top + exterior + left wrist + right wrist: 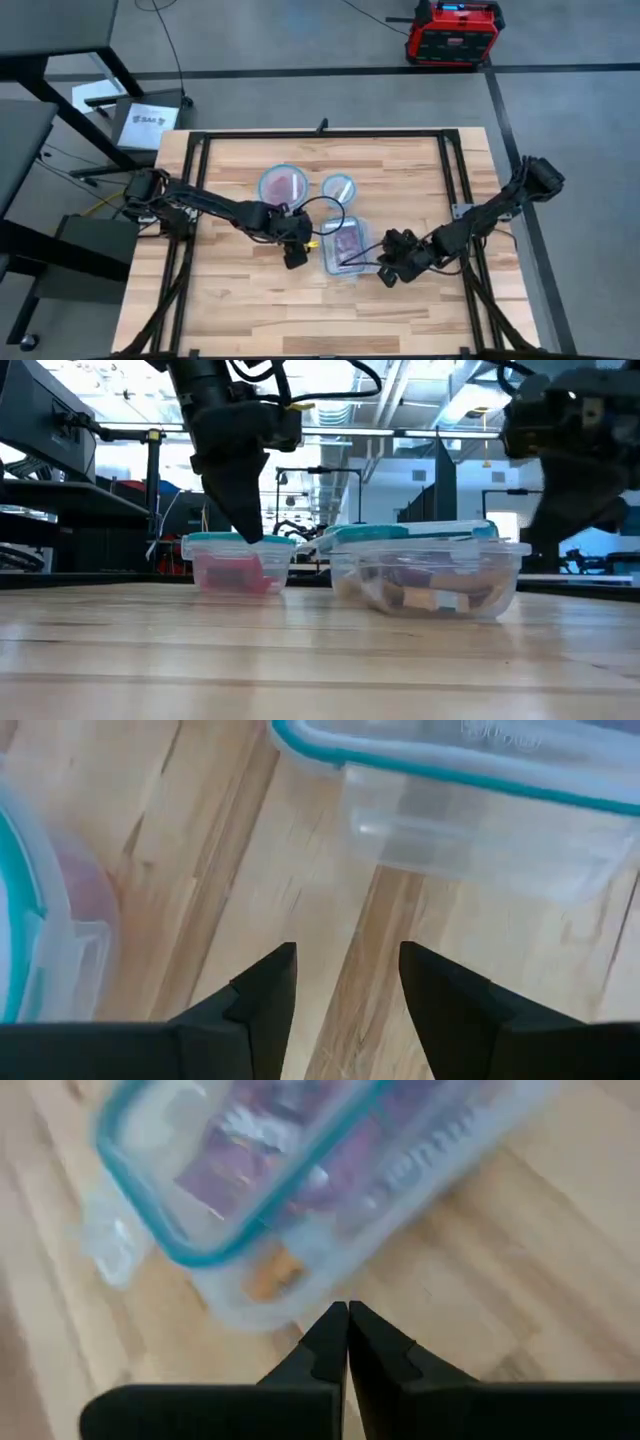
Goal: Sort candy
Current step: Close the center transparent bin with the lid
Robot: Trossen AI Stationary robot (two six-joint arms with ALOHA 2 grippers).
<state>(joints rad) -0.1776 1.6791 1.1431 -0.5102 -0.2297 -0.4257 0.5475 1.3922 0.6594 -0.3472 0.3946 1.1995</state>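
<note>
my left gripper point(345, 985) hangs parted and empty beside the box point(347, 247) of candy point(348, 243); my right gripper point(347, 1342) is pinched closed, empty.

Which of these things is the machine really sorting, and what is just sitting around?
Part of the job:
- candy in the rectangular container
- red candy in the large round container
- small round container
- left gripper, jaws open
- right gripper, jaws shut, empty

Just lying about:
- red and black box on the floor
- white paper beside the table
</note>
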